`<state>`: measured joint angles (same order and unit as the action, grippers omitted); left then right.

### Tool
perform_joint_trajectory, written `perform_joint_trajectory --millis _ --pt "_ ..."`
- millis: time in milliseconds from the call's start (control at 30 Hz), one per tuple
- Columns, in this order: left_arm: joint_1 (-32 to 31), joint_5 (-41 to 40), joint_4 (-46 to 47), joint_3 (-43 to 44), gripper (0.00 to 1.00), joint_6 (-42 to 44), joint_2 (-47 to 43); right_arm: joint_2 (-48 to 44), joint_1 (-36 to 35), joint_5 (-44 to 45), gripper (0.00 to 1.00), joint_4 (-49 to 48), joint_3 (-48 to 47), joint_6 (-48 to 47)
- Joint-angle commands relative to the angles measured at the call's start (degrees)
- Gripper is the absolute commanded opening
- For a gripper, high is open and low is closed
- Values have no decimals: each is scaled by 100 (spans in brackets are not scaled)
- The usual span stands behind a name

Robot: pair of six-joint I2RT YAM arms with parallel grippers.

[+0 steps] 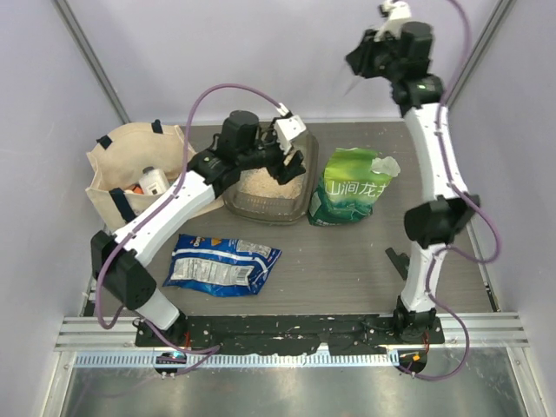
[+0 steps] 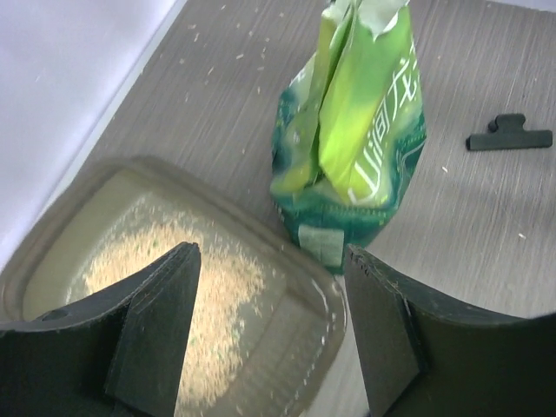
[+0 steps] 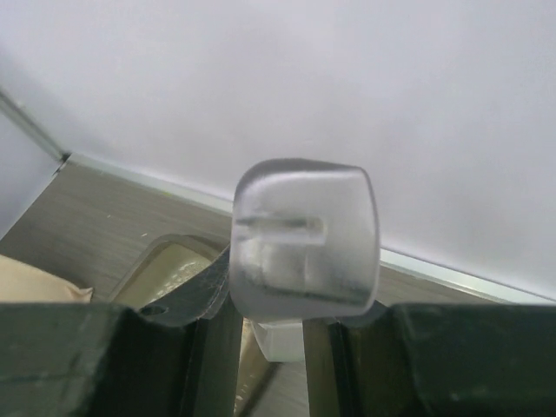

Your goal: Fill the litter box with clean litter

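The left tool (image 2: 271, 256) hangs, jaws apart, high above the litter box (image 1: 265, 212), while the right tool (image 3: 274, 326), raised well above it, pinches a clear plastic piece (image 3: 304, 252).

White Chinese characters, seemingly 山涧龙, are printed large on the green bag (image 1: 351, 193), while print on the blue packet (image 1: 221, 263) is too small to be read.
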<state>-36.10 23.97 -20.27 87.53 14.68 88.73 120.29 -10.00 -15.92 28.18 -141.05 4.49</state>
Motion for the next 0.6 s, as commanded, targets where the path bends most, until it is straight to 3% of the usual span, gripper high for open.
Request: perform_joint_trajectory --millis 0,267,400,567 --pt "-239 223 612 730 71 281 696 -1489 778 -147 1 -41 1153 -228" --pt "-591 319 1034 1705 70 -131 1630 -3641 1518 -850 1 811 3574 -748" --pt "-706 424 1087 1803 68 -220 1771 -4152 1545 -992 1 1084 4400 -924" --pt "-776 513 1096 1724 61 -281 1753 -4181 1545 -974 1 1049 4736 -1230"
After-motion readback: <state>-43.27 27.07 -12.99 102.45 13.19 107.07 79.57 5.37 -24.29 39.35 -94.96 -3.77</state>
